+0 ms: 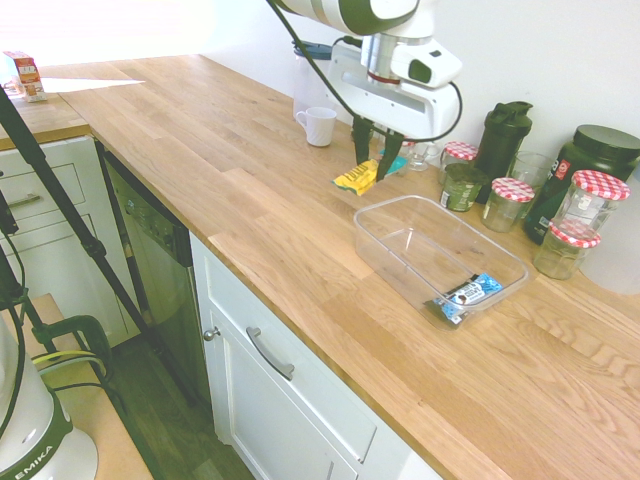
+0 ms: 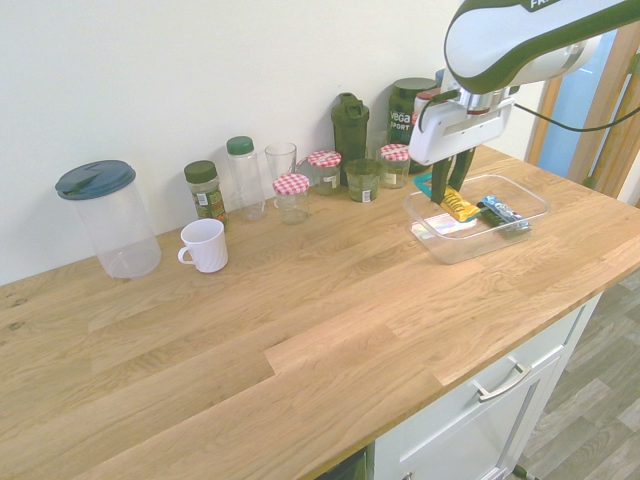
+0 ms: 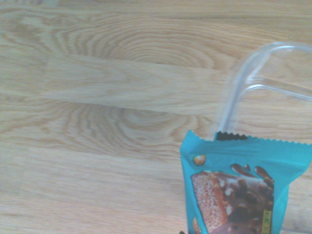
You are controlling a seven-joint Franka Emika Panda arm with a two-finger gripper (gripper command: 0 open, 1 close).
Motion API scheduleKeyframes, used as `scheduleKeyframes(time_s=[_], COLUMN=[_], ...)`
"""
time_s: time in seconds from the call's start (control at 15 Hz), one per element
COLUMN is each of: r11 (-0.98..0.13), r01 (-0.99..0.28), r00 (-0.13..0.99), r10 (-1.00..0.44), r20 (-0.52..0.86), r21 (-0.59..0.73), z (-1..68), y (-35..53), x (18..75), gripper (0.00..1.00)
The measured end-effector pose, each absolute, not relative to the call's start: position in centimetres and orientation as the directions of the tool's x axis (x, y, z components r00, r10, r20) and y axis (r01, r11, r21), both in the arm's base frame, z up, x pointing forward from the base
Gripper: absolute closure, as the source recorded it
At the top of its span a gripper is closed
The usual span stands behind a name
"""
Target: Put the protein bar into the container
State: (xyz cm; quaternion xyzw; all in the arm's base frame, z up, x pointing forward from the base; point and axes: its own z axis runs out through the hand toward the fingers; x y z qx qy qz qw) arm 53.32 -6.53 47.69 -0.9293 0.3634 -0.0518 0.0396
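My gripper (image 1: 376, 166) is shut on the protein bar (image 1: 357, 179), a yellow wrapper with a teal end, and holds it lifted off the wooden counter. The bar hangs just beyond the far corner of the container (image 1: 389, 254), a clear low-walled tub. From the other side, the gripper (image 2: 444, 192) and the bar (image 2: 460, 206) line up with the container's (image 2: 531, 191) left part. The wrist view shows the bar's teal end (image 3: 243, 185) close up, with the container's rounded corner (image 3: 242, 83) behind it.
A blue, white and black bar (image 1: 468, 292) lies in the container's near corner. Glass jars with red-checked lids (image 1: 598, 196), a dark shaker (image 1: 503, 136) and a dark tub (image 1: 590, 160) stand along the wall. A white mug (image 1: 319, 126) and a lidded clear jug (image 2: 107, 217) stand further off.
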Motion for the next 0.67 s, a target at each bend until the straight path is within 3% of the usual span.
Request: scheduleKeyframes(time_s=[0.67], r11=[-0.723], r01=[-0.679], r00=[0.728], r10=[-0.686], r20=[0.012], r21=[-0.127], z=[41.9], y=[-14.5], x=[56.3], gripper=[1.00])
